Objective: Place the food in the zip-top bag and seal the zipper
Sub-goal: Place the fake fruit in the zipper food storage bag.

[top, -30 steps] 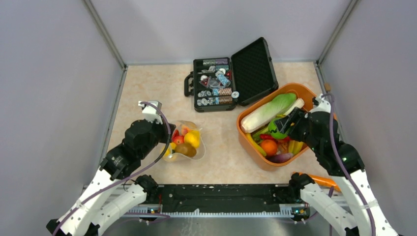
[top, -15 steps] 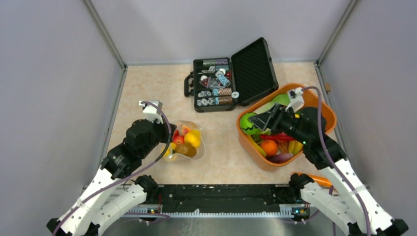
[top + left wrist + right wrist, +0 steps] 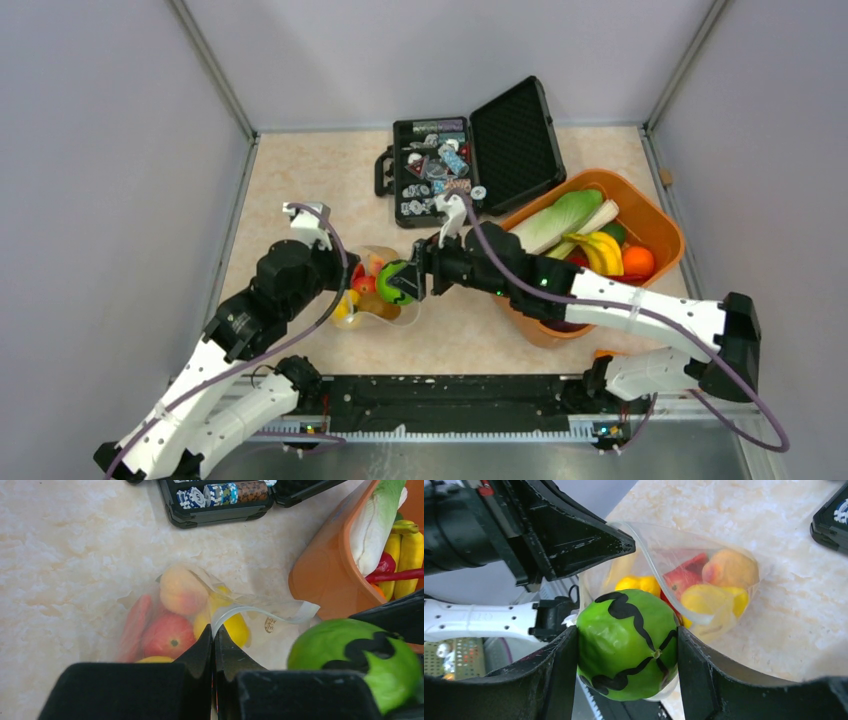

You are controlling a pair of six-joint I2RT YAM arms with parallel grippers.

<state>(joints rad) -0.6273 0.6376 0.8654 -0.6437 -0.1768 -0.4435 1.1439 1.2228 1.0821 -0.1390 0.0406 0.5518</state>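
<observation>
The clear zip-top bag lies left of centre on the table and holds several toy fruits, among them a peach, a red fruit and a yellow piece. My left gripper is shut on the bag's rim by the whitish zipper strip. My right gripper is shut on a green toy watermelon with black stripes and holds it just above the bag's mouth; it also shows in the top view and in the left wrist view.
An orange tub at the right holds more toy food, including a cabbage, bananas and an orange. An open black case of poker chips stands at the back centre. Grey walls enclose the table.
My right arm has swung left from the orange tub with the green watermelon, reaching the bag's mouth. My left gripper has stayed shut on the bag's rim.
</observation>
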